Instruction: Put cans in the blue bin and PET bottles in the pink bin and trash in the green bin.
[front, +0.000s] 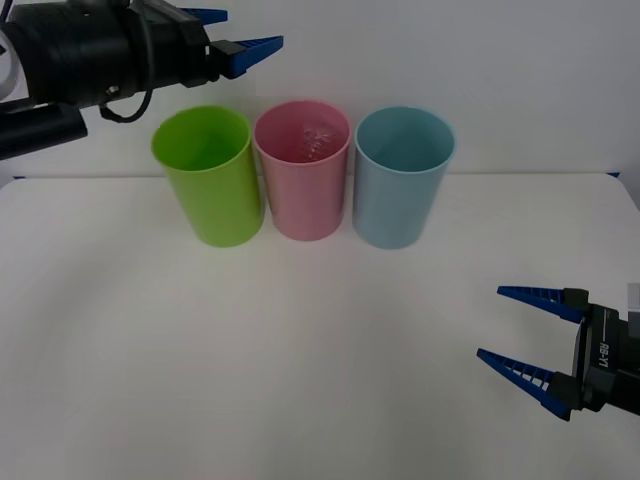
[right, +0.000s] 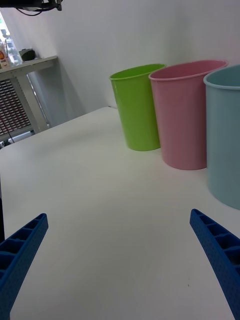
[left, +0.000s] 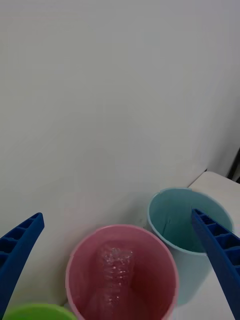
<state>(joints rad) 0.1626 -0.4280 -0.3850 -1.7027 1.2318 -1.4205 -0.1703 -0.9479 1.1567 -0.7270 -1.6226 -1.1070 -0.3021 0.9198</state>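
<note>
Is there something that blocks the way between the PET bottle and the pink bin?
No. The PET bottle already lies inside the pink bin. The left gripper is open above the bins, and the right gripper is open near the table.

Lime green on the green bin (front: 207, 178), plain and glossy, soft pink on the pink bin (front: 303, 185) beside it, pale sky blue on the blue bin (front: 401, 193). Inside the pink one, a clear ribbed PET bottle (left: 114, 272) glinting see-through against the pink wall. White table (front: 250, 350), white wall. Bright blue ribbed fingers on the left gripper (front: 232, 36) with black housing behind; same blue on the right gripper (front: 520, 331), black body, white lettering.
</note>
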